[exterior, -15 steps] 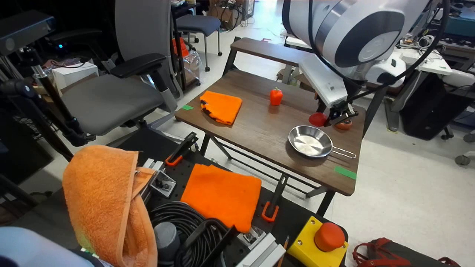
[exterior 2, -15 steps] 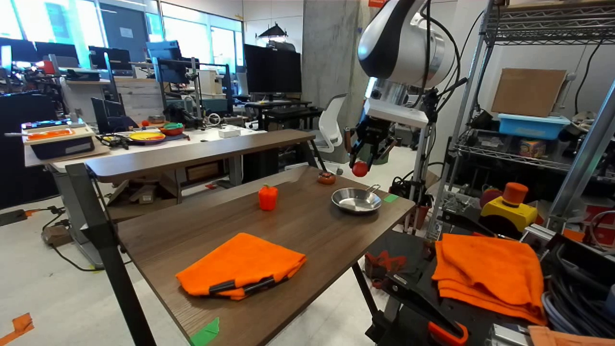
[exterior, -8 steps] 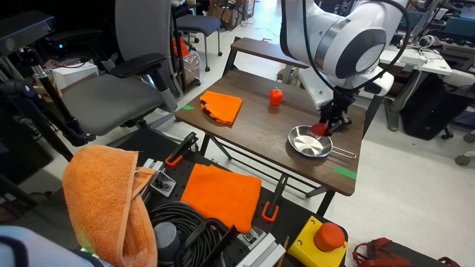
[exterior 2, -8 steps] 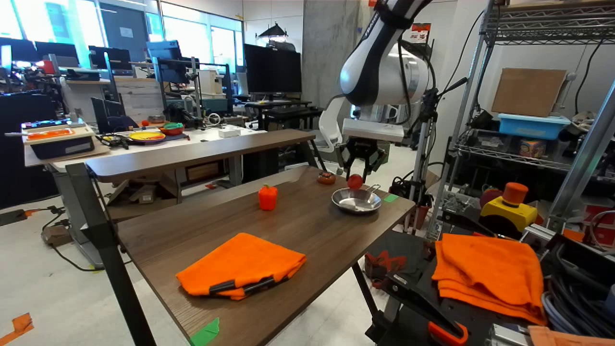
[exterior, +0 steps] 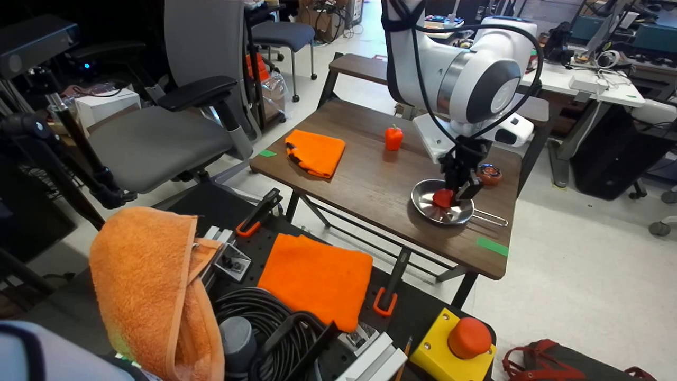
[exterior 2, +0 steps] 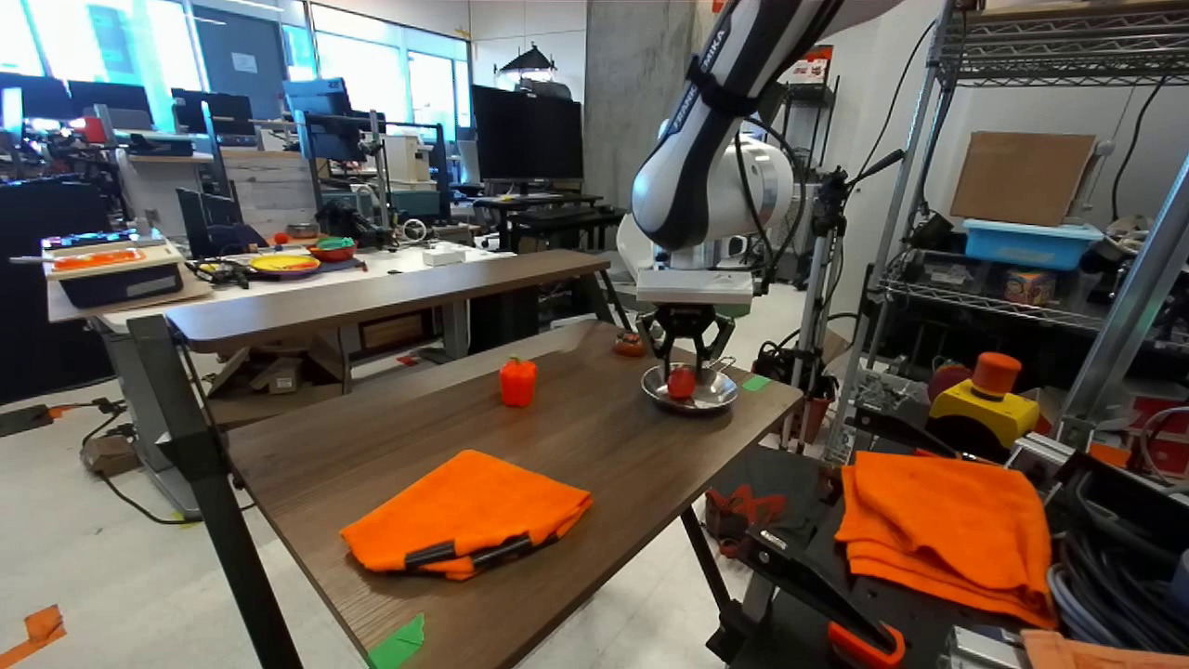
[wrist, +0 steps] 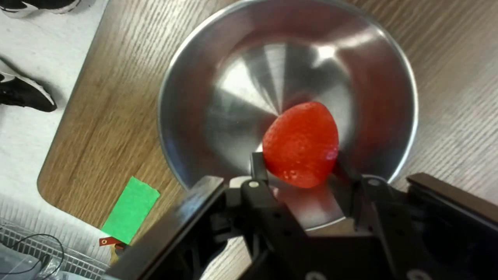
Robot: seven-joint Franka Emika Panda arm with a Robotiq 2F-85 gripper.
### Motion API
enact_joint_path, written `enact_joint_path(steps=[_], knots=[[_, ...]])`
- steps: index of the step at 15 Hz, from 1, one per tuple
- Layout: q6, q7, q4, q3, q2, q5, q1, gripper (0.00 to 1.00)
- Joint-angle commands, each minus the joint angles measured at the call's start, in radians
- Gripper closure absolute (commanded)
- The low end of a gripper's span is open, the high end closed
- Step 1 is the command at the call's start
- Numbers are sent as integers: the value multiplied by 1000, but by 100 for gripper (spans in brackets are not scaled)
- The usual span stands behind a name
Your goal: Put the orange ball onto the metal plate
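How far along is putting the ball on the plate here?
Done: the ball looks picked up and brought to the plate, within its rim in all three views. In hand: the gripper holds the ball between its fingers; whether it touches the plate's bottom is unclear. Left, likely: letting go and backing out, since the fingers press both its sides.

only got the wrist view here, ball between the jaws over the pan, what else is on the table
Observer: A pepper, standing upright.
Operator: ok anything closer to the pan than that
Observer: Yes, a brown round thing, apart from the pan.
Operator: and down the table's other end, away from the pan
Observer: An orange cloth lies folded there.
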Motion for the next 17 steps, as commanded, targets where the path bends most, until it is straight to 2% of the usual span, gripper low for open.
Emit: enact_joint_path(steps=[1,5,6,10,12,13,15,17], knots=[[-23,60,62,-21,35,-19,18,31],[-2,-18,-56,17,-95,-14,1,4],[-5,-53,-99,27,-143,-17,-5,0],[39,-241,-287,104,-357,33,-63,0],[4,-334,-358,178,-472,131,-130,0],[5,-234,-240,110,-332,57,-65,0],[1,-293,-308,150,-427,102,-104,0],[0,-303,-340,158,-464,106,-114,0]])
